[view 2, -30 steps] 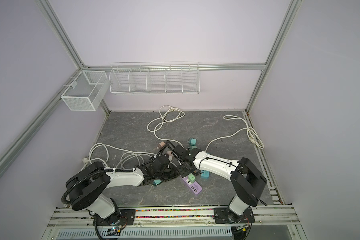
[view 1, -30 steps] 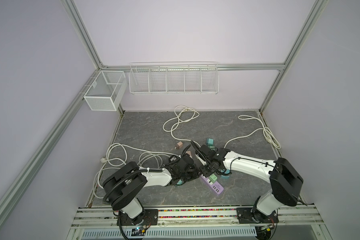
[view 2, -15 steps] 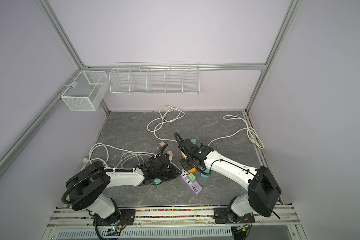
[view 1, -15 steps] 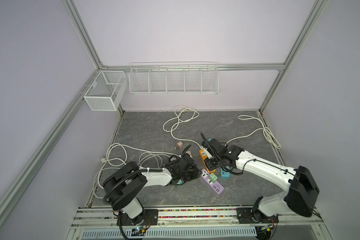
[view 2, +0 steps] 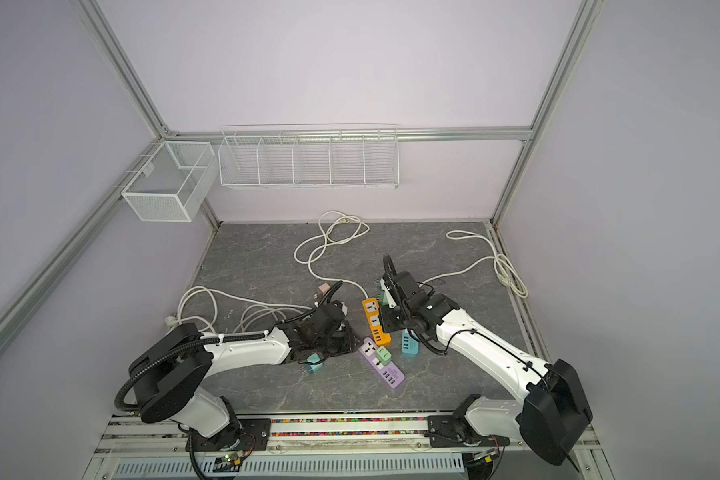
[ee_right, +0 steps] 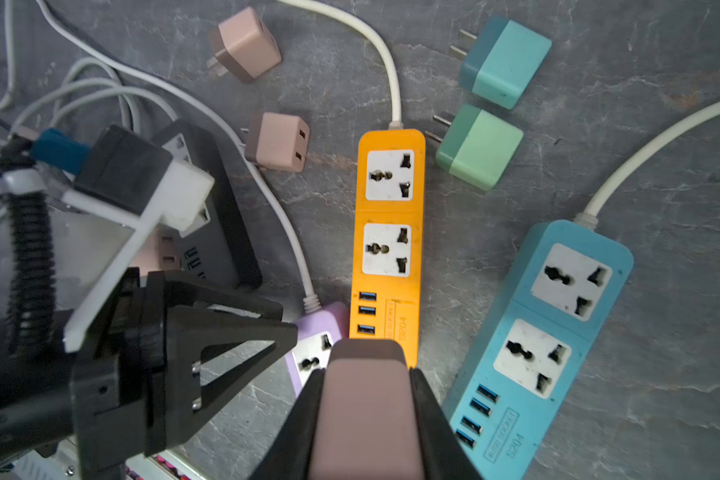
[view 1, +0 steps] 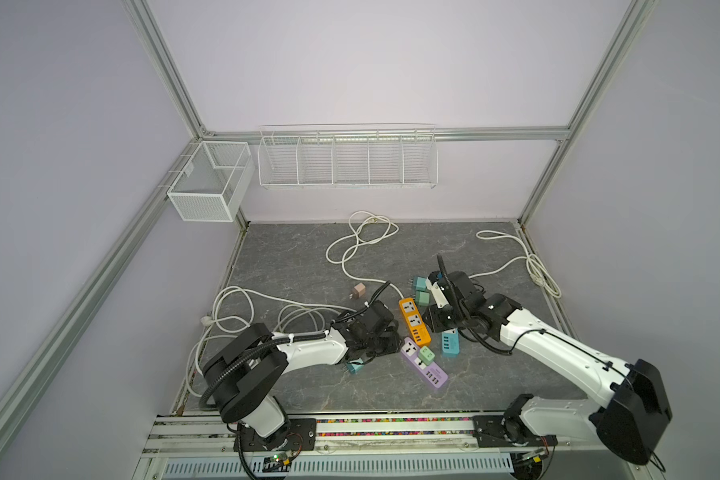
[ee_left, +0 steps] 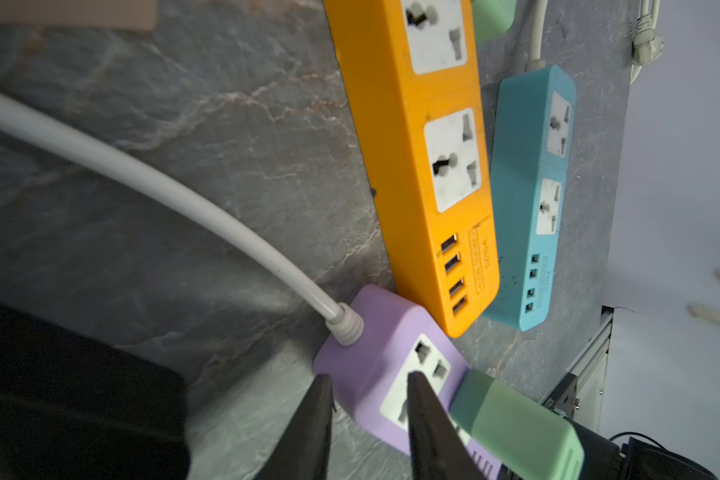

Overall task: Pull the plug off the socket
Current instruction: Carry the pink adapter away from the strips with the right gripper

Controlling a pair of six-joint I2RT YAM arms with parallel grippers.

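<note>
Right gripper [ee_right: 366, 368] withdrew toward 3 o'clock, jaws clamping pink plug [ee_right: 366, 419]; left gripper [ee_left: 368, 384] jaws narrow, empty. Seated green plug [ee_left: 516, 424] might lift unpinned purple strip [ee_left: 375, 328].

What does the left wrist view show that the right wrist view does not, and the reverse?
Only the left wrist view: a green plug seated in the purple strip, with the left gripper at that strip's cable end. Only the right wrist view: the right gripper shut on a pink plug, and a teal plug lying loose on the table. Both: the orange strip, the blue strip and the purple strip's cable end.
</note>
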